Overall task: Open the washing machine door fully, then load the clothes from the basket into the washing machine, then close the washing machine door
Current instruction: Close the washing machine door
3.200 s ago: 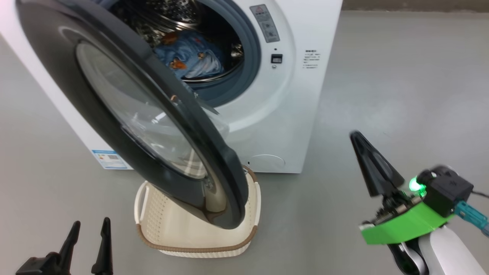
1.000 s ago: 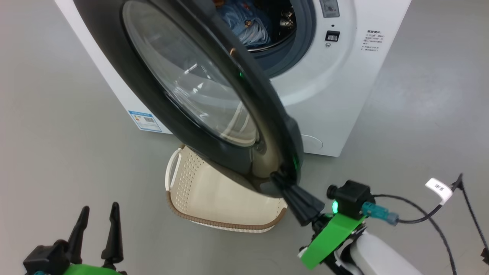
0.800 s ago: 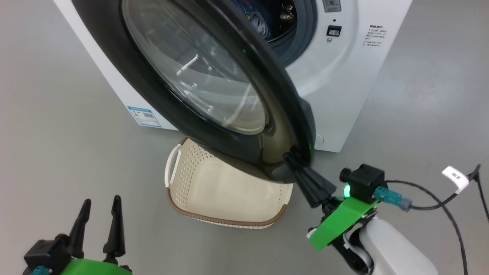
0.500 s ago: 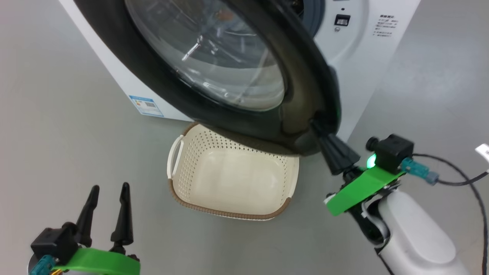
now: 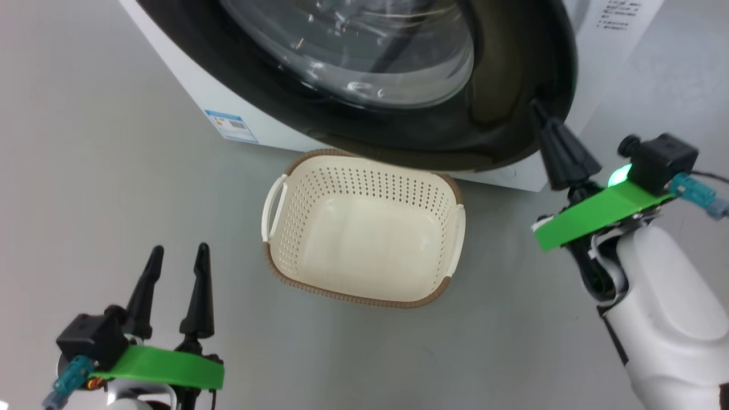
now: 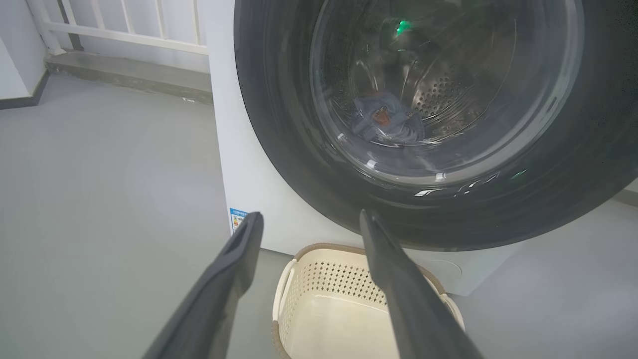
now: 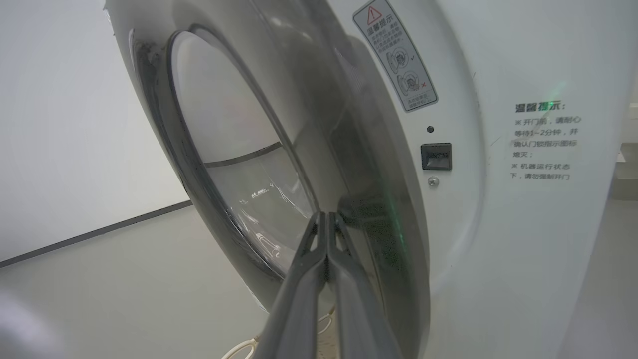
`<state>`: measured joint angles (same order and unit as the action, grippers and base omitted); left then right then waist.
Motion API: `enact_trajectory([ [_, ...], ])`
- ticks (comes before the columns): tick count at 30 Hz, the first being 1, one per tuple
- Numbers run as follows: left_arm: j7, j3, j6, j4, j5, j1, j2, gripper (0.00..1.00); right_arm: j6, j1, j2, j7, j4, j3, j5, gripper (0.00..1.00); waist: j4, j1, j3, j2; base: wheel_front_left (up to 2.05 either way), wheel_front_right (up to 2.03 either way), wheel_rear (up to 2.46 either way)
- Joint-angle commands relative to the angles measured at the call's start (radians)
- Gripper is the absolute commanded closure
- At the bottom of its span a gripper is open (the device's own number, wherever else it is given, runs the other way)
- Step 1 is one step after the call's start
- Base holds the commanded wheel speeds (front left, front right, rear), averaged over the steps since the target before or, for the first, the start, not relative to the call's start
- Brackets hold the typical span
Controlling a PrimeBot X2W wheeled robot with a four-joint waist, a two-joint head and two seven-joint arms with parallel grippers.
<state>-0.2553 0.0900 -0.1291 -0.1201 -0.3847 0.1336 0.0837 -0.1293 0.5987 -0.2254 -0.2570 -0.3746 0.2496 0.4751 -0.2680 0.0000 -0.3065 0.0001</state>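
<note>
Right gripper (image 5: 536, 108), jaws together, at washing machine door (image 5: 501, 108) rim; basket (image 5: 364, 179) — below.

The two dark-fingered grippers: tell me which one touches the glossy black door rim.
The right gripper, shut, tips against the rim of the round washing machine door. The left gripper hangs open, apart from it.

- A washing machine (image 6: 227, 149) is standing free on a smooth grey floor (image 5: 85, 171), with a cream laundry basket (image 5: 296, 188) sitting just in front of it, marking this as a bare indoor laundry corner.
- A plain white wall (image 7: 75, 124) is running down to a dark skirting (image 7: 99, 229), and a white railing (image 6: 124, 25) is lining the far side.
- An energy label (image 5: 230, 125) is clinging to the machine's front.
- A pale robot forearm (image 5: 666, 319) is carrying a green mount (image 5: 598, 213) and a teal plug (image 5: 692, 191), giving the room the look of a robotics test lab rather than a home.
</note>
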Motion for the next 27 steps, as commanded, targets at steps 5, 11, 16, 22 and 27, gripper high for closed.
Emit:
enact_trajectory([
  [5,-0.006,-0.019,-0.002,0.040,-0.008,0.060,0.011,0.00,-0.001,0.087,-0.011,-0.005,0.001,-0.036,-0.013,1.00,-0.022,0.0000,-0.053,-0.0001,0.00,0.00,0.00],
  [11,-0.006,-0.008,-0.002,0.048,-0.011,0.083,0.006,0.00,-0.001,0.146,-0.019,-0.005,-0.015,-0.080,-0.023,1.00,-0.036,0.0000,-0.083,-0.0001,0.00,0.00,0.00],
  [16,-0.006,-0.005,-0.002,0.054,-0.013,0.096,0.004,0.00,-0.001,0.184,-0.021,-0.005,-0.022,-0.106,-0.026,1.00,-0.042,0.0000,-0.106,-0.0001,0.00,0.00,0.00],
  [22,-0.006,0.002,-0.002,0.055,-0.017,0.118,0.003,0.00,-0.001,0.222,-0.022,-0.005,-0.028,-0.135,-0.038,1.00,-0.048,0.0000,-0.127,-0.0001,0.00,0.00,0.00],
  [27,-0.006,0.003,-0.002,0.052,-0.018,0.127,0.005,0.00,-0.001,0.230,-0.013,-0.005,-0.030,-0.142,-0.047,1.00,-0.048,0.0000,-0.132,-0.0001,0.00,0.00,0.00],
])
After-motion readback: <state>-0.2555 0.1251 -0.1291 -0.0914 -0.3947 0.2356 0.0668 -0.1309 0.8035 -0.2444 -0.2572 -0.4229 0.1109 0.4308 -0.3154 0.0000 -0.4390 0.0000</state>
